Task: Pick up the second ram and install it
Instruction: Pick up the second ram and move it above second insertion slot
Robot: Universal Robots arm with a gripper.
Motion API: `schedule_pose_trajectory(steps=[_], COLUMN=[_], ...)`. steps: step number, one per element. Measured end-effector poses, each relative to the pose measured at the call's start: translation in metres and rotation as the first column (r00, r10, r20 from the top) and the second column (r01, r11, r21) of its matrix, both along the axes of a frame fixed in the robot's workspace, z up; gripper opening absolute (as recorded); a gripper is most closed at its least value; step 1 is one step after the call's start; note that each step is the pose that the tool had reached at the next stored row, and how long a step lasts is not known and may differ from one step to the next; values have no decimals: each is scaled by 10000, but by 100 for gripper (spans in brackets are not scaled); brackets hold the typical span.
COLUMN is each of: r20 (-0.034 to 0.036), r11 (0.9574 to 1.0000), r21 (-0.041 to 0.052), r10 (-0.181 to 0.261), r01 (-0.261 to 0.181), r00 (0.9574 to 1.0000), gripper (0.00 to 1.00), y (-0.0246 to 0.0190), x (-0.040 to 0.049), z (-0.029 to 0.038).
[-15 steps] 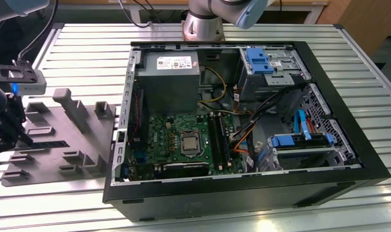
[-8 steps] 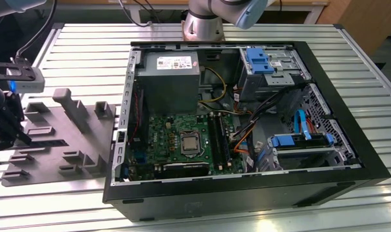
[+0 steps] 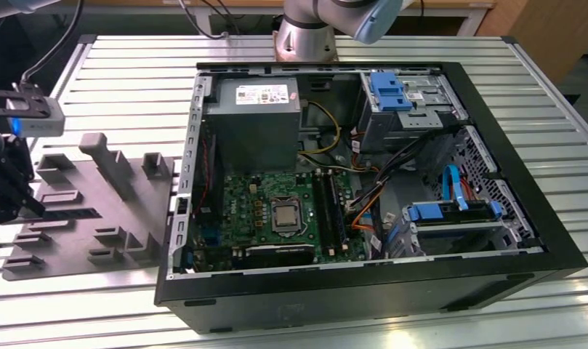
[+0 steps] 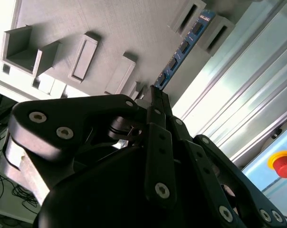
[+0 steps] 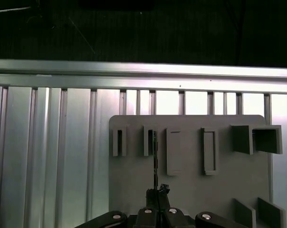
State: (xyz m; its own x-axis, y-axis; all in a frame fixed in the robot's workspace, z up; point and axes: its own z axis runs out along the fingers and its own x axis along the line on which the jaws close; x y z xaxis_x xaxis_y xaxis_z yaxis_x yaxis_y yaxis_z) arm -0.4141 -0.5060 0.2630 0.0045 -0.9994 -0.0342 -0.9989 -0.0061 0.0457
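The gripper (image 4: pixel 155 95) is pressed together on the near end of the second ram (image 4: pixel 181 50), pinching the thin board between its black fingertips (image 4: pixel 158 107). From the grip the stick runs straight away from the fingertips, standing on edge over the grey holder plate (image 4: pixel 134 28). Its far end lies between two slotted blocks (image 4: pixel 218 29). It is hard to tell whether that end still sits in the slot or is just clear of it.

In the first wrist view the second ram (image 5: pixel 155 161) is a narrow dark line leading out from the gripper (image 5: pixel 157 191).

In the exterior view the gripper (image 3: pixel 22 203) hangs over the plate (image 3: pixel 129 218) on the slatted table (image 3: pixel 119 80), well apart from the open computer case (image 3: pixel 371 291).
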Motion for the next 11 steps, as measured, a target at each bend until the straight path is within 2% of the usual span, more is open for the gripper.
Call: schedule_pose_trajectory(steps=[11], r20=[1], r11=[10000], r21=[0], r10=[0], r01=[0], r00=[10000], gripper=[11], y=[0], x=[-4], z=[35])
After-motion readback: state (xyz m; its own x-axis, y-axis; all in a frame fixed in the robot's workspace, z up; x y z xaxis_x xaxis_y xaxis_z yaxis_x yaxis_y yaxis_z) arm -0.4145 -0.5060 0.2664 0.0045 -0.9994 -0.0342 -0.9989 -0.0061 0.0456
